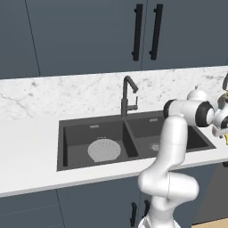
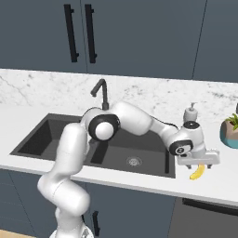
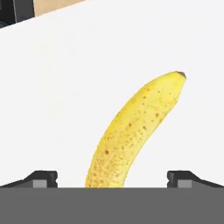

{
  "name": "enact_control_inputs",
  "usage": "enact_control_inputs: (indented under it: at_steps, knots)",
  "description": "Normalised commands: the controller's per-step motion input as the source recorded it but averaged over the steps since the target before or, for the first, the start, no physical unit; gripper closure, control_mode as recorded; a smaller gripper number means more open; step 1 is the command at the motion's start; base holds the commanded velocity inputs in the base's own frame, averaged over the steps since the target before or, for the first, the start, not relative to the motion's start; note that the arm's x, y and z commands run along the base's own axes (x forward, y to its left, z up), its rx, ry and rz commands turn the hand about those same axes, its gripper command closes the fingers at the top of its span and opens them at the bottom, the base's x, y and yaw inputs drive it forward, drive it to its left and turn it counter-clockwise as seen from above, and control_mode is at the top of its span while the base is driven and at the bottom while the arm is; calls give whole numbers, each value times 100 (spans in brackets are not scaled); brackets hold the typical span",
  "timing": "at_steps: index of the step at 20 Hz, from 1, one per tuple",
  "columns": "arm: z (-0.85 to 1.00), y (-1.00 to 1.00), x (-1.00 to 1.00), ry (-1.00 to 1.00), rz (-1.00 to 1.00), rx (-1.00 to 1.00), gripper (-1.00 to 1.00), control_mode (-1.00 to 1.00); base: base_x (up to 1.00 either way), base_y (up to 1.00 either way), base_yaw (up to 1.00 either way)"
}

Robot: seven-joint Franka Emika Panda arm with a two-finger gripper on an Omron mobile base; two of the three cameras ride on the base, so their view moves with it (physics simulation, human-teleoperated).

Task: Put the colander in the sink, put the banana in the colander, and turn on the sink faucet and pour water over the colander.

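The light-grey perforated colander (image 1: 103, 149) sits in the left basin of the dark double sink (image 1: 142, 129). Behind the divider rises the dark sink faucet (image 1: 128, 95), also seen from the right (image 2: 101, 93). The yellow banana (image 2: 197, 173) lies on the white counter to the right of the sink (image 2: 139, 148). My gripper (image 2: 198, 165) hovers just above it, pointing down. In the hand view the banana (image 3: 131, 135) runs up between my open gripper (image 3: 112, 179), whose fingertips (image 3: 43, 179) stand wide on either side without touching it.
A white soap dispenser (image 2: 190, 113) stands behind the gripper by the backsplash. A potted plant (image 2: 230, 130) sits at the far right of the counter. The counter's front edge runs close to the banana. Dark cabinets hang above.
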Motion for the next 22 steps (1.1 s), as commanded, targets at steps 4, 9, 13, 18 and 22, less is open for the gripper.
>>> enact_control_inputs:
  at_steps: [4,9,13,18,22]
  knots:
    - [-34,-25,4,-1,0,0,-100,-100,0,0,0]
    - [-35,-8,6,0,-1,0,-100,-100,0,0,0]
    - [-37,2,1,0,0,0,100,-100,0,0,0]
    - [-56,25,0,6,0,0,100,-100,0,0,0]
    - [-65,35,0,14,0,0,100,-100,0,0,0]
